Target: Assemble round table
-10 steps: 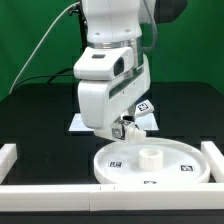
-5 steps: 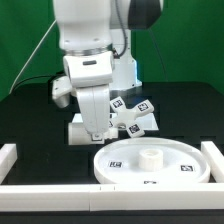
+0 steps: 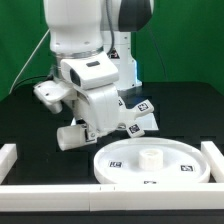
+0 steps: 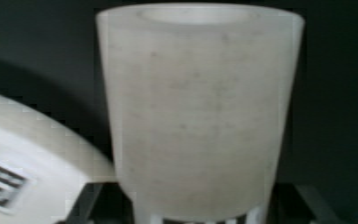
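White plastic parts lie unjoined, so you are at an early part of the work. The disc (image 3: 118, 165) rests flat on the black desk (image 3: 25, 105), just behind the front rail (image 3: 50, 193). Its central hub (image 3: 150, 157) is turned up and empty. The cross-shaped base (image 3: 140, 113) stands behind the disc, apart from it and partly hidden by the arm (image 3: 85, 40).

The leg (image 3: 68, 136) seems lifted off the desk. You find it at the end of the arm, toward the exterior view's left of the disc and not above the hub. In the wrist view the leg (image 4: 194, 110) fills about the middle half of the picture. The dark fingers (image 4: 101, 197) of the end effector (image 4: 190, 203) sit against it on both sides, so I judge it is clamped on the leg. A part of the disc (image 4: 25, 150) shows beside the leg there.

In my judgement only one step is done, the picking up of the leg. What is left for you is to bring the leg over the hub, to seat it there, and then to join the cross-shaped base to the free end of the leg.
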Available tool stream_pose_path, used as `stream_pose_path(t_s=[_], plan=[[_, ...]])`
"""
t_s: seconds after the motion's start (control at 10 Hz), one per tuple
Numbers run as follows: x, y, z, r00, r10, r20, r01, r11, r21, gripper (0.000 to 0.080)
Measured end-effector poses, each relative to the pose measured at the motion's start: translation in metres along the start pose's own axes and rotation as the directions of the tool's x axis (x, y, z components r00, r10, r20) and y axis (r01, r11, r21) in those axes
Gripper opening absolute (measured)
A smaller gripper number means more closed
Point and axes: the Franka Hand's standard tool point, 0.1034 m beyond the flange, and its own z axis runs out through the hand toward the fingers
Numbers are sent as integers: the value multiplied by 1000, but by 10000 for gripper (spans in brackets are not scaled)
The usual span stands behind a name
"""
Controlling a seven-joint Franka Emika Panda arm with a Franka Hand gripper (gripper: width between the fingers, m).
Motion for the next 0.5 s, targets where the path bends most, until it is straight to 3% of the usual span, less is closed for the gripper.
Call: stream_pose_path(t_s=[0.2,0.3,0.5], plan=[[-11,-24,5,961,-278,4,277,960,26,320],[-13,-37,7,954,-298,-30,299,953,38,320],[-16,-40,8,924,-380,-31,382,923,51,320]])
